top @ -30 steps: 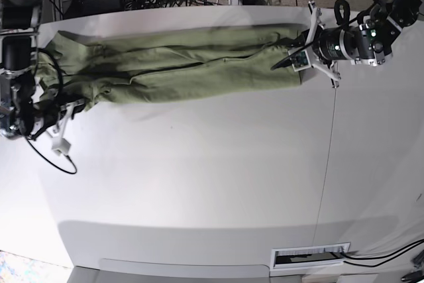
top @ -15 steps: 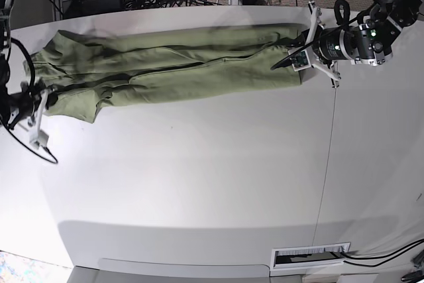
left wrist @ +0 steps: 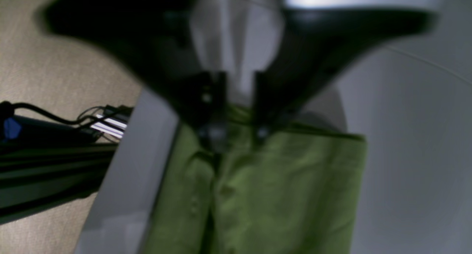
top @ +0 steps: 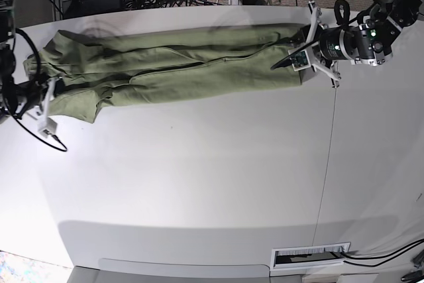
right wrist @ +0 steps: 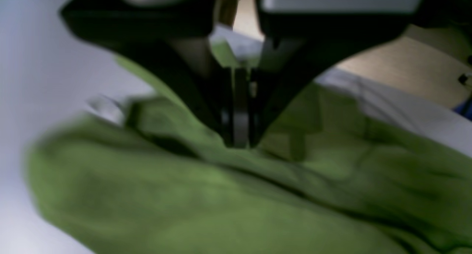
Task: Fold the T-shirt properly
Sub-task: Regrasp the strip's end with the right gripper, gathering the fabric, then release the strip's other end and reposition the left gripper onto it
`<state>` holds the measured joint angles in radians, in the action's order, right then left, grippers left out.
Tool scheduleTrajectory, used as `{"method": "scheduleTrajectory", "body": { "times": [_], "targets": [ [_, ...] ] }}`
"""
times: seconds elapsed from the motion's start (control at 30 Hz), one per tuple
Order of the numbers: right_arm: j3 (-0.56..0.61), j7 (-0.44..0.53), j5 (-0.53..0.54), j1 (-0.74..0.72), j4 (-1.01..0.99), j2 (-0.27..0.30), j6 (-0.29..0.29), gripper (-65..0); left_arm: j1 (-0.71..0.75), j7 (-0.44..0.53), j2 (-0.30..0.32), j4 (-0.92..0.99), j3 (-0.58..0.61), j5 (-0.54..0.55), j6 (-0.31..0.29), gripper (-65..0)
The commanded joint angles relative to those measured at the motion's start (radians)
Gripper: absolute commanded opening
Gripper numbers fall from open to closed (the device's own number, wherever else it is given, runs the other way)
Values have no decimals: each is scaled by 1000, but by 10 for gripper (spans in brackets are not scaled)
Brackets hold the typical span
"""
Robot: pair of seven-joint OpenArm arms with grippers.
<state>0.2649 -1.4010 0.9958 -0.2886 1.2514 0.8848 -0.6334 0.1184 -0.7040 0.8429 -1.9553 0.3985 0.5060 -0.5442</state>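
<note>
Both grippers sit at the shirt's ends: my left gripper (left wrist: 236, 103) parted over the hem, right gripper (right wrist: 238, 136) clenched, apparently empty. T-shirt (top: 179, 71) lies lengthwise-folded along the table (top: 212, 177); crosswise folds remain.

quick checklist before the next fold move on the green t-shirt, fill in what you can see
1. T-shirt lies as a long band along the far side of the table, none hanging over an edge: ok.
2. Left gripper at the shirt's end, jaws parted: ok; whether cloth lies between them: cannot tell, view blurred.
3. Right gripper jaws together at a ridge of fabric at the other end: ok; whether it pinches cloth: cannot tell.
4. Band free of wrinkles: not ok, folds and a bunched sleeve near the right gripper's end.
5. Near part of the table has room to lay the fold: ok.
</note>
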Motion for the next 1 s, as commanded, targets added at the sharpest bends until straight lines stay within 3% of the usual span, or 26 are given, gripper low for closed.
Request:
{"method": "scheduleTrajectory", "body": {
  "times": [0.0,0.17,0.27,0.37,0.63,0.83,0.97],
  "targets": [
    [-11,5,5,-22,11,11,-6,-650,-11,13,16,-24,-9,-5,-1,-395],
    [-11,18,-89,-22,11,-66,-6,-650,-11,-21,16,-80,-9,-114,101,-362],
    [-11,54,-108,-22,11,-101,-6,-650,-11,-67,16,-92,-9,-114,103,-362],
    [-11,82,-140,-22,11,-135,-6,-650,-11,-110,17,-86,-9,-139,142,-362],
    [-11,115,-223,-21,11,-207,-6,-650,-11,-99,16,-22,-9,-135,198,-362],
    [-11,130,-298,5,11,-208,-4,-650,-16,-120,14,47,-41,-26,211,-362],
    [-11,137,-305,29,11,-209,-2,-650,-11,-169,5,91,-147,151,156,-362]
  ]
}}
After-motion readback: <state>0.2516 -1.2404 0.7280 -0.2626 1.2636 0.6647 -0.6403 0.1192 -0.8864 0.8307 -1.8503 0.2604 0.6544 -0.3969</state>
